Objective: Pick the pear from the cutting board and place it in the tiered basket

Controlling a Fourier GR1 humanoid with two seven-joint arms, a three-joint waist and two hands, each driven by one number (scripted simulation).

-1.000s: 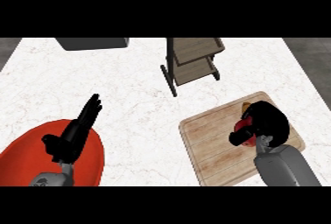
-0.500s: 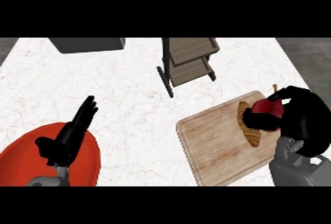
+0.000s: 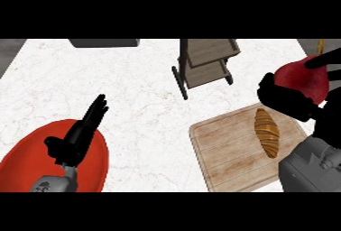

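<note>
Red pear (image 3: 305,80) gripped by right robot hand (image 3: 286,97).

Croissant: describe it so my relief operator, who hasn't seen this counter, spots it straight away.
Find the wooden cutting board at the lower right of the white counter. The croissant lies flat on the board's right half, just below the right hand that holds the red pear up. It is the only golden-brown, ridged, elongated thing there, and the only item resting on the board.
</note>
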